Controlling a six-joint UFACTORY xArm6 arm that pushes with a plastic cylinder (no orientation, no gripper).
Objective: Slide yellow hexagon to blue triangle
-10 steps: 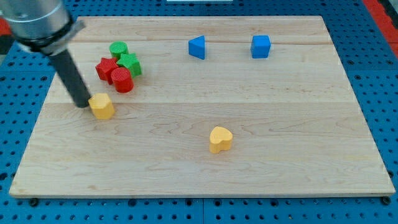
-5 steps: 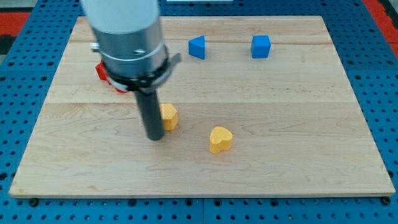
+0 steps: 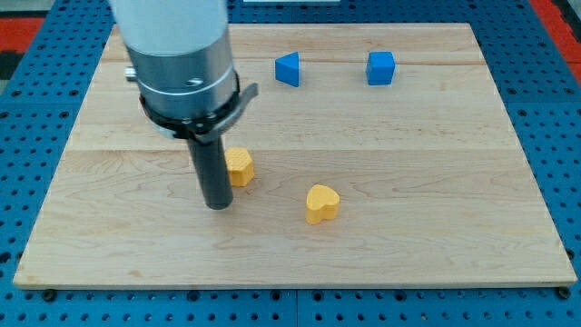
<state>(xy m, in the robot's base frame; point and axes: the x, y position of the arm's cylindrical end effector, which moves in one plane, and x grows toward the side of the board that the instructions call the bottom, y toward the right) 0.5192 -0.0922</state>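
The yellow hexagon (image 3: 240, 166) lies left of the board's middle, partly hidden by my rod. My tip (image 3: 218, 203) rests on the board just below and left of it, touching or nearly touching it. The blue triangle (image 3: 288, 69) sits near the view's top, above and to the right of the hexagon, well apart from it.
A blue cube (image 3: 381, 68) sits at the top right. A yellow heart (image 3: 321, 203) lies right of my tip. The arm's grey body (image 3: 177, 54) hides the top left of the wooden board (image 3: 436, 182), where the red and green blocks were.
My rod swept right and down from the left, pushing the yellow hexagon to the board's middle left. In the last half second the hexagon shifted slightly left and up, the rod slightly left and down.
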